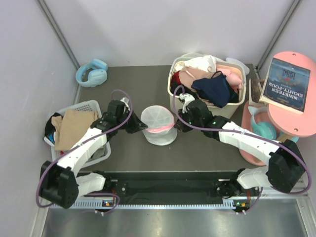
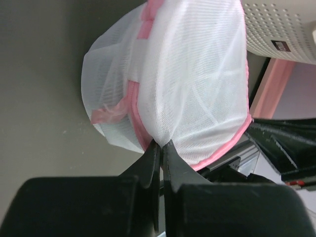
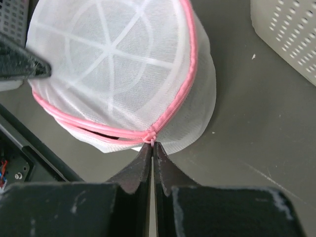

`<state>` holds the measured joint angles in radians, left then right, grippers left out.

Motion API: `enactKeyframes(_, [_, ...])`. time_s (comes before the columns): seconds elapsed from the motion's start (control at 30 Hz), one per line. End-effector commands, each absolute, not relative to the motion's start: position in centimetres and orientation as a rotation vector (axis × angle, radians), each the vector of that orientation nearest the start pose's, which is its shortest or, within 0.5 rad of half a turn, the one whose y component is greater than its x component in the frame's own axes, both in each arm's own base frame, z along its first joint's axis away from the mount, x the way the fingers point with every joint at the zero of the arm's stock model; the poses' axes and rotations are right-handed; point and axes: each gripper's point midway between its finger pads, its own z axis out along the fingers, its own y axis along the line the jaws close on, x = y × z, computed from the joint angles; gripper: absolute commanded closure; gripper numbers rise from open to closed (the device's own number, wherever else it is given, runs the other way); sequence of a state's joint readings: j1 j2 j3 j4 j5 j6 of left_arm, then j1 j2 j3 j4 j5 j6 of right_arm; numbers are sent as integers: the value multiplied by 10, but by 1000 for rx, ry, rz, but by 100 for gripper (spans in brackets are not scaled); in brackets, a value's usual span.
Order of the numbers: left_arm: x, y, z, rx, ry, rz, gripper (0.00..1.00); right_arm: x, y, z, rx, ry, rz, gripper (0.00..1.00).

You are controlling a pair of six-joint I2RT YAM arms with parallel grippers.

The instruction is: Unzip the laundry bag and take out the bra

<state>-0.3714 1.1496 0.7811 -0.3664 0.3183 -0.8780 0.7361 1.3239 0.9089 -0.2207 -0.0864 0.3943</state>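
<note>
Midway on the dark grey tabletop [image 1: 133, 158], between both arms: small, round, translucent white-mesh laundry bag [image 1: 159, 124] with pink zipper trim. Clamped on a fold of its mesh just beside the trim: left gripper [image 2: 160, 144], fingers pressed together. Closed at the tiny pink zipper pull [image 3: 152, 136]: right gripper [image 3: 151, 144], seemingly pinching it. No sign of the black bra through the mesh; cannot tell whether it is inside. Risks from here: with so thin a hold, slipping off the pull mid-tug. Pulling too hard drags or tips the light pouch, or strips the mesh out of the left pinch and stalls the zipper.
</note>
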Motion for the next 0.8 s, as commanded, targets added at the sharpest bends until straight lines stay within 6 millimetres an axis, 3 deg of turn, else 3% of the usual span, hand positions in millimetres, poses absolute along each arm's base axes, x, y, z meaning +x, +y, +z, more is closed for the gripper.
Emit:
enactKeyframes(0.0, [299, -199, 165, -287, 2370, -933, 100, 259, 283, 172, -484, 2184, 731, 100])
enactKeyframes(0.13, [338, -204, 185, -224, 2335, -905, 100, 236, 307, 179, -507, 2187, 825, 100])
enactKeyframes(0.2, [341, -200, 185, -215, 2369, -876, 96, 222, 325, 182, -523, 2179, 885, 100])
enactKeyframes(0.23, [345, -198, 194, -216, 2372, -860, 84, 219, 333, 181, -496, 2195, 918, 100])
enactKeyframes(0.27, [343, -194, 195, -209, 2386, -833, 58, 214, 343, 185, -498, 2184, 953, 100])
enactKeyframes(0.3, [334, -184, 188, -246, 2443, -763, 44, 212, 348, 186, -490, 2184, 971, 100])
enactKeyframes(0.33, [329, -178, 195, -253, 2434, -736, 35, 212, 355, 185, -469, 2193, 992, 100])
enactKeyframes(0.37, [323, -172, 197, -267, 2438, -707, 20, 211, 363, 188, -469, 2181, 1014, 100])
enactKeyframes(0.4, [314, -163, 194, -298, 2461, -660, 16, 211, 370, 193, -471, 2171, 1030, 100])
enactKeyframes(0.53, [274, -154, 194, -364, 2474, -686, 13, 214, 390, 188, -513, 2187, 1038, 100])
enactKeyframes(0.63, [253, -167, 188, -432, 2463, -849, 16, 216, 399, 189, -537, 2180, 1052, 100])
enactKeyframes(0.7, [243, -173, 173, -523, 2466, -930, 18, 217, 404, 191, -547, 2174, 1063, 100])
enactKeyframes(0.77, [246, -178, 182, -563, 2383, -1011, 18, 214, 407, 191, -565, 2173, 1070, 100])
